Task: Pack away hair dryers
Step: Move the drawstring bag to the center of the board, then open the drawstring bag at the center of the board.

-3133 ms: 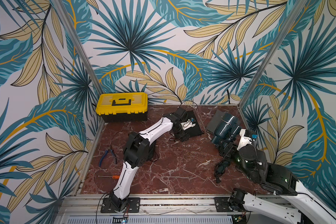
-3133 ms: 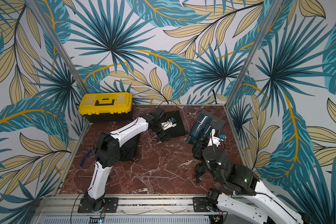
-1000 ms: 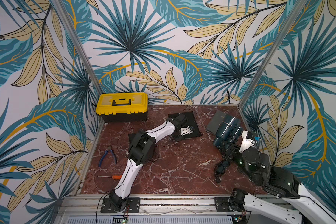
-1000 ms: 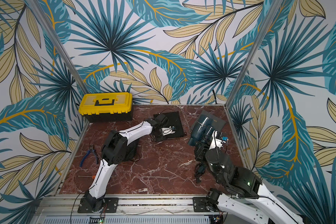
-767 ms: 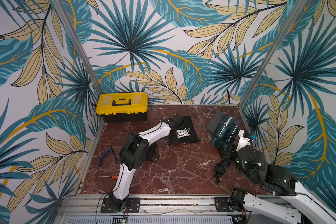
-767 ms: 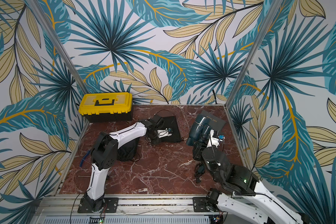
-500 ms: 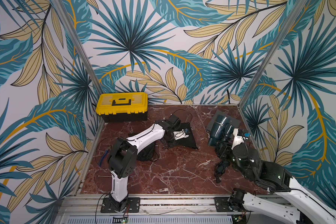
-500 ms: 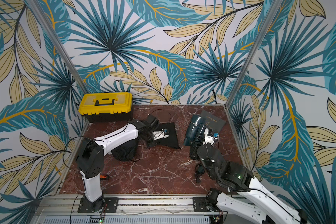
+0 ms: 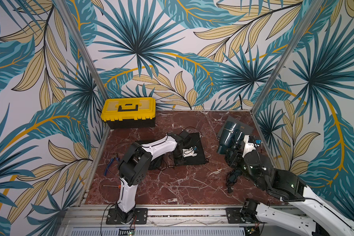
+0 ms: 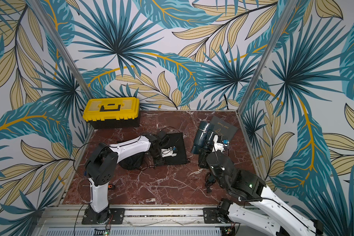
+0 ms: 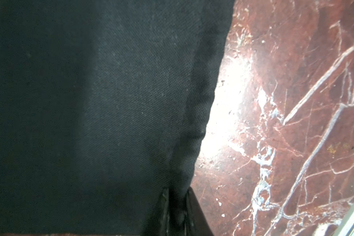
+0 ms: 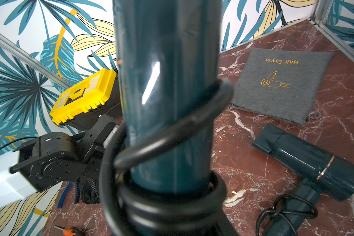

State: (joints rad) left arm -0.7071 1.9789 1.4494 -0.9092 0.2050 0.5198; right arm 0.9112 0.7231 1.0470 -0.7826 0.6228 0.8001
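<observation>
While a teal dryer (image 12: 168,102) blocks view, grey pouch (image 12: 278,85), yellow toolbox (image 12: 84,96) beyond.

Saw dark teal hair dryers (image 12: 168,81) with black cord (image 12: 172,130). Noted a grey pouch (image 12: 282,98) with gold lettering, a black pouch (image 11: 110,102), a yellow toolbox (image 9: 129,110), a red-brown white-veined table (image 9: 182,183). Found teal-and-tan leaf-patterned walls (image 9: 151,51).

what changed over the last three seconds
The left gripper, pinching the black pouch, dragged it toward the robot and slightly leftward. The right gripper kept its hold on the teal hair dryer, shifting it a little leftward. The yellow toolbox and grey pouch stayed put.
</observation>
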